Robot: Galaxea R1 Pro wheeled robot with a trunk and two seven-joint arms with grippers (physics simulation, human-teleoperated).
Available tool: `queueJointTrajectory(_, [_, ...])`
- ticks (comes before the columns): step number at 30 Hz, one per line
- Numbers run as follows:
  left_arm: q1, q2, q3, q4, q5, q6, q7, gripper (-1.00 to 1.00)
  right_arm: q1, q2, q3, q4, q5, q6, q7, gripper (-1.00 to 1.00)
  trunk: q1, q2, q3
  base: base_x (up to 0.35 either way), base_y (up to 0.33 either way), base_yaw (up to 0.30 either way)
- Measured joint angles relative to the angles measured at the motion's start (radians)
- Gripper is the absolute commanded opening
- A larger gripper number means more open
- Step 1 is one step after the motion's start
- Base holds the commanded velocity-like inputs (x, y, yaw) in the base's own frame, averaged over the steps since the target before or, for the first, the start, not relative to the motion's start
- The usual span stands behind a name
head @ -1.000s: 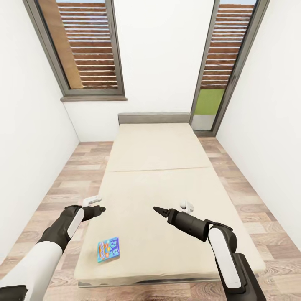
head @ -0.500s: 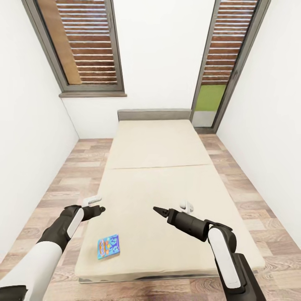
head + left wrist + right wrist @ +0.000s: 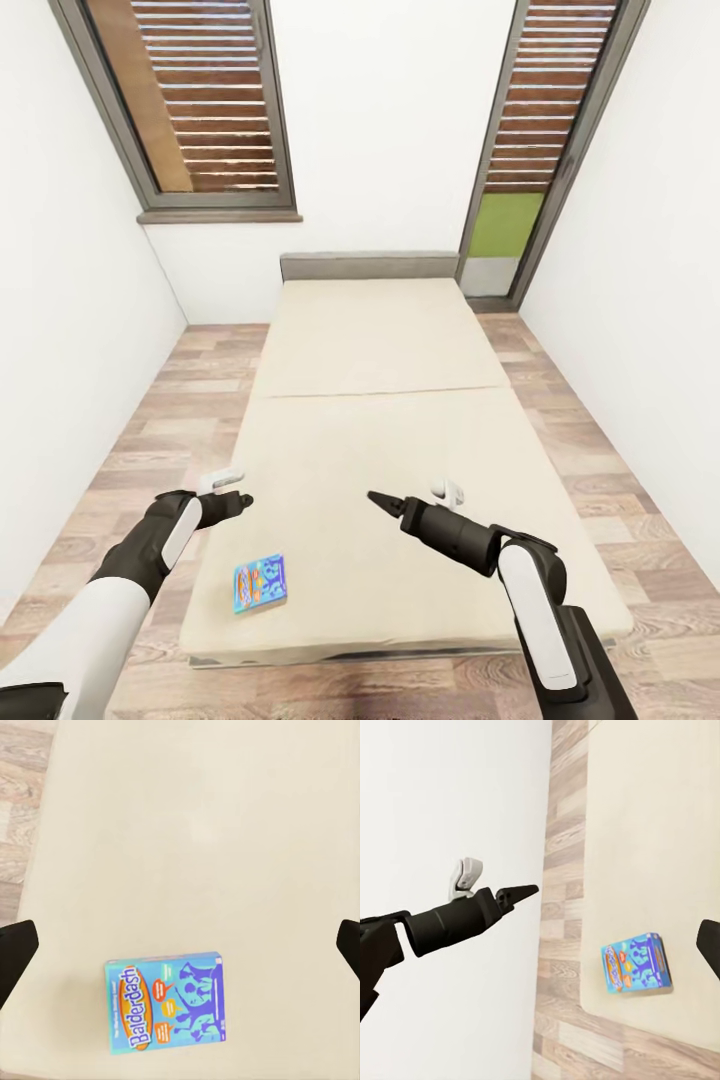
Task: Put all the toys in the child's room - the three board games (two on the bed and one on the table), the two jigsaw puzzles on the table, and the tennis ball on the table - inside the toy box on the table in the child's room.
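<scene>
Head view: small blue-teal cardboard board game lies flat near foot corner of beige-mattressed bed. Left gripper above it, right gripper over mattress, both open.

Left wrist view: fingers spread wide, box between.

Right wrist view: box by mattress edge.

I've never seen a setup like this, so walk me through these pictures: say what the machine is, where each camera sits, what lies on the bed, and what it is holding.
This is a simulated two-armed robot on wheels, steered by a person. The big picture comes from its head, looking down over both arms at a beige bed. The other two come from cameras near each gripper. On the bed, near its foot corner, lies one blue board game, a box reading "Balderdash"; it also shows from the right wrist. The left gripper hangs above it, its fingers wide apart. The right gripper hangs over the mattress. Nothing is held by either one.
</scene>
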Motion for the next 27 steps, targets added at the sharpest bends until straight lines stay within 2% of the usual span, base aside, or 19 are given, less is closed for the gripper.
queueJointTrajectory(8, [0.0, -0.003, -0.005, -0.004, 0.0, -0.001, 0.0, 1.0, -0.001, 0.0, -0.029, 0.001, 0.0, -0.004, 0.002, 1.0, 0.0, 0.0, -0.013, 0.0, 0.0, 0.0])
queueJointTrajectory(27, [0.0, -0.004, -0.006, -0.005, -0.001, -0.003, 0.002, 1.0, -0.002, 0.0, -0.035, -0.005, -0.003, -0.001, 0.007, 1.0, 0.0, 0.0, -0.045, 0.0, 0.0, 0.0])
